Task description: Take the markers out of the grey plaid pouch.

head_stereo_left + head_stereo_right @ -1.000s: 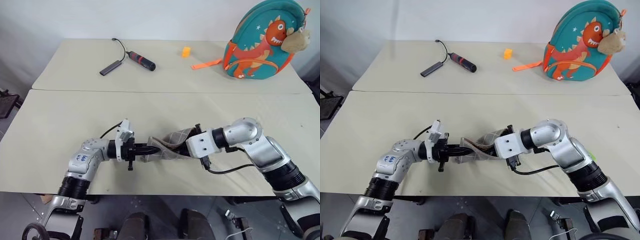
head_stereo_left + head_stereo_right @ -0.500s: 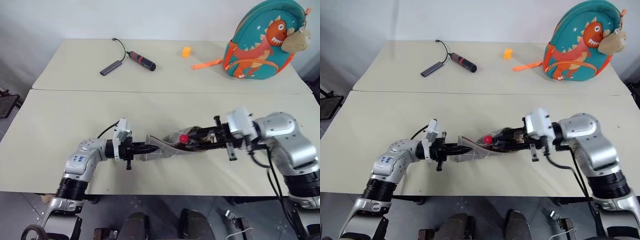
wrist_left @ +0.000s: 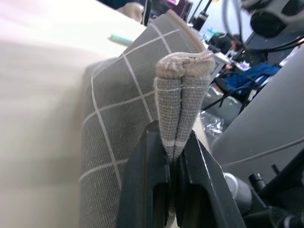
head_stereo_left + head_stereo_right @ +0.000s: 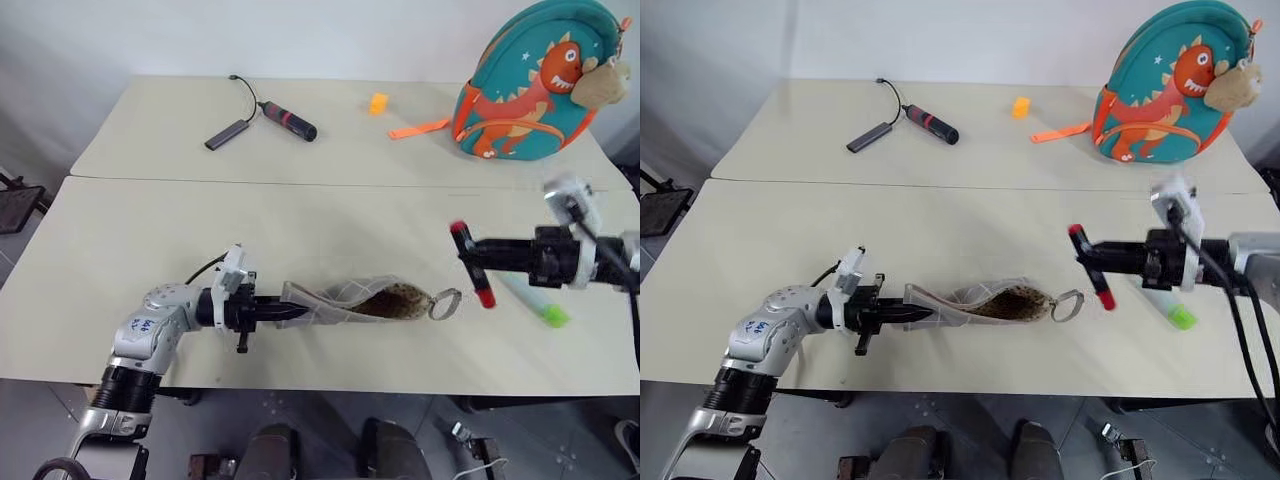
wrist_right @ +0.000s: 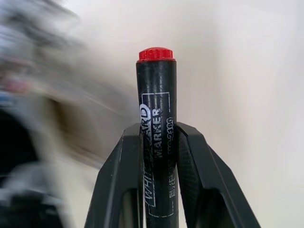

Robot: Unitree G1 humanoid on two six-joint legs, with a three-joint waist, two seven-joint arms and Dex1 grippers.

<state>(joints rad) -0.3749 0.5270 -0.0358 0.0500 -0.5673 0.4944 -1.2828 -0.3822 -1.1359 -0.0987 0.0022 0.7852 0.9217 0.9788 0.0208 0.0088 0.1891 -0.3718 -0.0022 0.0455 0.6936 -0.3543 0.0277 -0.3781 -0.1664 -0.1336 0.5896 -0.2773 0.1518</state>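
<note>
The right gripper [image 4: 470, 262], jaws pinching the red-capped marker [image 4: 472, 264], has pulled it clear toward 3 o'clock; the left gripper [image 4: 290, 313] pinches the pouch [image 4: 345, 303]. The mint marker [image 4: 535, 306] is already out, so both are removed.

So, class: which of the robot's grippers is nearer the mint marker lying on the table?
Right. The right gripper hovers beside the mint marker; the left gripper is far across, clamping the pouch.

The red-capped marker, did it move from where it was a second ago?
Yes. The red-capped marker, gripped in the right tool, has come out of the grey pouch and now hangs off to the robot's right of it, near the green-tipped marker.
</note>
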